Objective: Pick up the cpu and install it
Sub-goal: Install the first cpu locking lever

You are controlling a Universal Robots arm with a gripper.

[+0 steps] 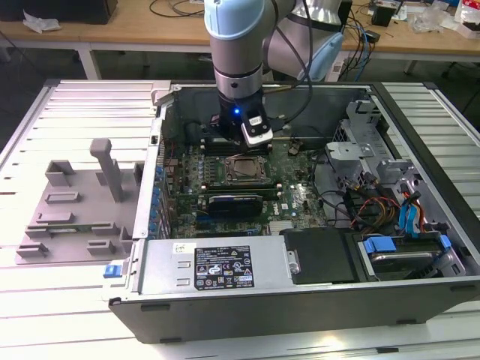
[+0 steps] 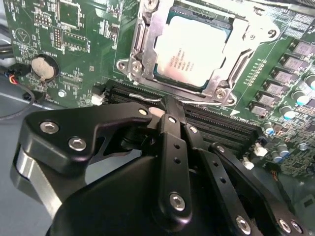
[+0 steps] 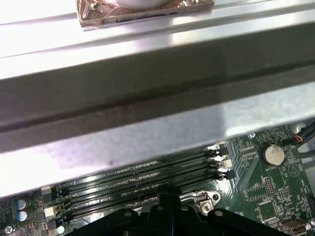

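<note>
The cpu (image 2: 192,49) lies flat inside the socket frame (image 2: 139,44) on the motherboard (image 2: 74,54), metal top upward. The gripper (image 2: 166,105) stands just beside the socket frame, over the memory slots (image 2: 219,122), apart from the chip. Its fingers are drawn together, holding nothing. The arm (image 1: 236,45) reaches down into the computer case (image 1: 225,300).

You have the computer case (image 1: 225,315) lying open on the bench (image 1: 75,105), with 1 fixture tray (image 1: 75,210) beside it on the exterior view's left. Inside, the cpu (image 2: 192,46) sits in its socket frame (image 2: 140,59); the hand (image 2: 167,104) hangs over the memory slots (image 3: 138,178) just beside that socket.
</note>
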